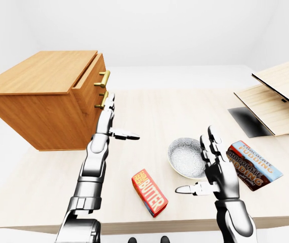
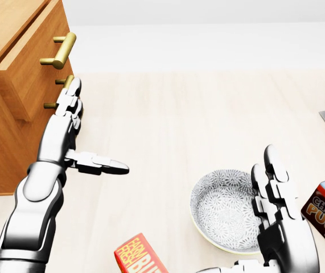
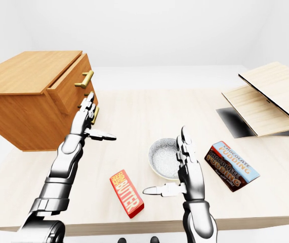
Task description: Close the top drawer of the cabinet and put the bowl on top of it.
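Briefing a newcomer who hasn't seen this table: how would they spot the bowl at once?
On the pale wooden table, look right of the brown wooden cabinet in the left-eye view. Between the red butter box and the chocolate pudding box sits the grey-patterned white bowl, the only round, open thing there.

Glossy silver-white left hand (image 2: pixel 58 137), matching right hand (image 2: pixel 280 224), five segmented digits each, black joints, chrome-shelled left arm (image 2: pixel 31 213) with dark seams

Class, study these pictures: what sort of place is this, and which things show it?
Probably a simulated test tabletop, not a lived-in room: a small wooden cabinet stands on a pale table amid blank white surroundings, with a butter box, a pudding box and a bowl.
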Available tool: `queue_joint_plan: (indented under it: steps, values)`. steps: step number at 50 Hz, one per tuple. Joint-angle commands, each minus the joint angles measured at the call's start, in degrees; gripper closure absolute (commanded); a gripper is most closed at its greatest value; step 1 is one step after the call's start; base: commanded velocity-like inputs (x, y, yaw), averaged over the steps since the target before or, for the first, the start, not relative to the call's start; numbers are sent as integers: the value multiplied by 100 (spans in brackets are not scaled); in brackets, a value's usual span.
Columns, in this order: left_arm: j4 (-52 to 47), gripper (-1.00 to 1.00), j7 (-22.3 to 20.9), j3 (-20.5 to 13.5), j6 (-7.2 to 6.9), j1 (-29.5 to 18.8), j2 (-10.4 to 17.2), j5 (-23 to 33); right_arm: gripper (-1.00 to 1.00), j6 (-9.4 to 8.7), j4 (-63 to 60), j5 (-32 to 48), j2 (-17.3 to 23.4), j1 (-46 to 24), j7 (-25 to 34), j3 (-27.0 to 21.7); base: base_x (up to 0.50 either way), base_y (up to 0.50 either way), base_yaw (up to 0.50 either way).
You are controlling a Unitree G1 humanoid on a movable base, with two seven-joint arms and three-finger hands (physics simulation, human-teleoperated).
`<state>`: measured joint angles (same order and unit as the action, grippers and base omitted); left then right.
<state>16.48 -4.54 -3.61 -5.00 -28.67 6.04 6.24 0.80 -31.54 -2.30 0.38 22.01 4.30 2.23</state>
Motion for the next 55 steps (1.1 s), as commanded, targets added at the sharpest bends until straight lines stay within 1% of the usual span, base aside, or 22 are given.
queue_joint_plan:
  steps: [1, 6, 8, 16, 22, 36, 46, 55]
  values:
    - [801, -100, 37, -106, 0, -510, 161, -217, -100, 24, -31, -18, 11, 39, 4, 17, 0, 0, 0]
    - [1089, -100, 34, -200, 0, -720, 284, -399, -100, -13, -45, -31, 13, 22, 8, -5, 0, 0, 0]
    - [1130, -100, -1, -280, 0, -796, 326, -576, -100, -21, -39, -37, 7, 7, 12, -24, 0, 0, 0]
    - [1652, -100, 32, -357, 0, -1184, 571, -765, -100, -11, 7, -16, -4, -10, 19, -10, 0, 0, 0]
    - [1689, -100, 13, -470, 0, -1350, 736, -1050, -100, -7, 64, 8, 6, -33, 10, 33, 0, 0, 0]
    - [1452, -100, 50, -555, 0, -1341, 893, -1366, -100, 5, 226, 34, 20, -124, -19, 68, 0, 0, 0]
    - [2002, -100, 84, -628, 0, -1508, 1033, -1541, -100, -23, 198, 11, 26, -122, -11, 58, 0, 0, 0]
    - [2043, -100, 126, -650, 0, -1454, 1108, -1609, -100, -31, 184, 19, 28, -117, -22, 71, 1, 0, -1]
